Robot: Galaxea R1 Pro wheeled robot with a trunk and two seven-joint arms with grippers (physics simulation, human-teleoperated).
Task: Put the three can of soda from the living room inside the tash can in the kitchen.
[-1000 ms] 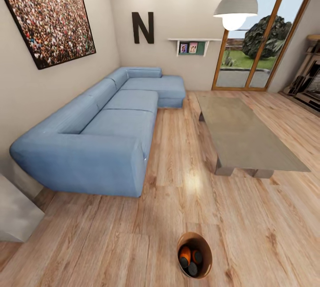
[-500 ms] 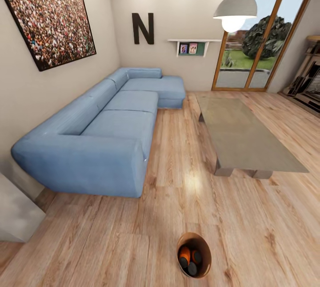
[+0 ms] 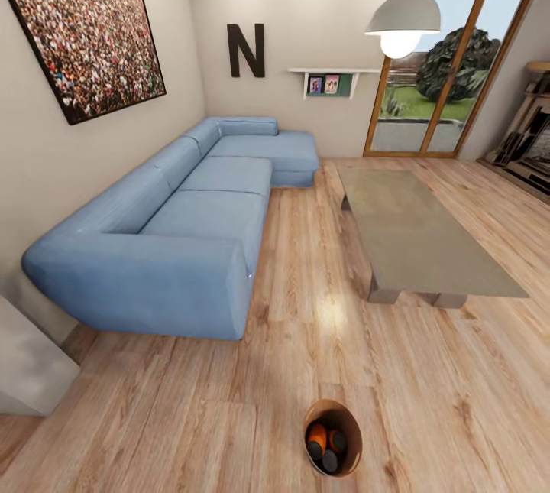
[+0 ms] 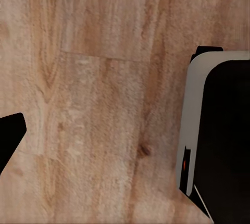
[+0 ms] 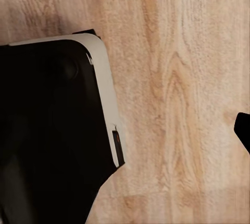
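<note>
Cans (image 3: pixel 325 443) all sit inside the tash can (image 3: pixel 345 418) on the floor well in front of the sofa (image 3: pixel 179 225), so I'd approach slow and grab the rim squarely; can't tell either hand's state.

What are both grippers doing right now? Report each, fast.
Left gripper: cannot be told; its wrist view gives wood floor and robot base.
Right gripper: cannot be told, same kind of view.

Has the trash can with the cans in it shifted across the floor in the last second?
No. The tash can sits at the same spot on the floor planks. The whole head view has drifted slightly, sofa and coffee table alike, so that is camera motion.
</note>
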